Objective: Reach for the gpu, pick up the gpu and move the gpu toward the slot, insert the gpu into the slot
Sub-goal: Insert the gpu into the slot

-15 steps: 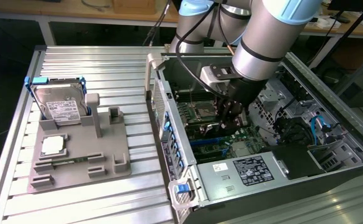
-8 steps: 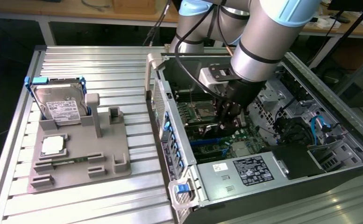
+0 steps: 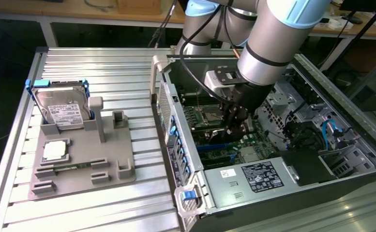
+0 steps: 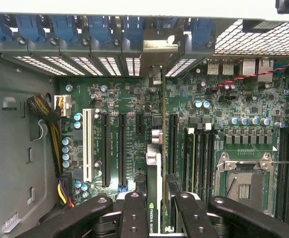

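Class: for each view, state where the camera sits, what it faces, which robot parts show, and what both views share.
Exterior view: off the arm, high up, looking down into the open computer case; arm and gripper show.
Wrist view: on the wrist, facing the motherboard; fingers holding the gpu show.
Shared: the gripper and motherboard.

The thin gpu [image 4: 153, 198] stands upright, edge-on, over the green motherboard [image 4: 134, 99].
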### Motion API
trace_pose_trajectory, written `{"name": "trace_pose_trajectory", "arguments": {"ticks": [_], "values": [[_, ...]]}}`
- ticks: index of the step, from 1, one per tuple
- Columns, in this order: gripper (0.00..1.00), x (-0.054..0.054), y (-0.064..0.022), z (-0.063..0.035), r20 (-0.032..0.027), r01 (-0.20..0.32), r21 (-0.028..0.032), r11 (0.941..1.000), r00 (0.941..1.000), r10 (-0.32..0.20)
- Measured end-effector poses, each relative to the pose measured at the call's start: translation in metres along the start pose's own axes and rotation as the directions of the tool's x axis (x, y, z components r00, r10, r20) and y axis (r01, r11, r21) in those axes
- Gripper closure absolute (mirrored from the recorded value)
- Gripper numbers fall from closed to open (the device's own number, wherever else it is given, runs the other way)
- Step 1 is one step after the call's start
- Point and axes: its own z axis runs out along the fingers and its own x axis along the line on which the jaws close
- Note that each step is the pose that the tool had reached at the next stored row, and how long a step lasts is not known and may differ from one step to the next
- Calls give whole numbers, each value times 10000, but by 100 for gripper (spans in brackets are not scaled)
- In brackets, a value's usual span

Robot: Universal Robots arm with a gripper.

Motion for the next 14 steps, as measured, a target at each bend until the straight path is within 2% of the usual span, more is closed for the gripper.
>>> {"name": "trace_pose_trajectory", "arguments": {"ticks": [14], "values": [[73,0,20,16,0,0,0,10000,10000,0]]}}
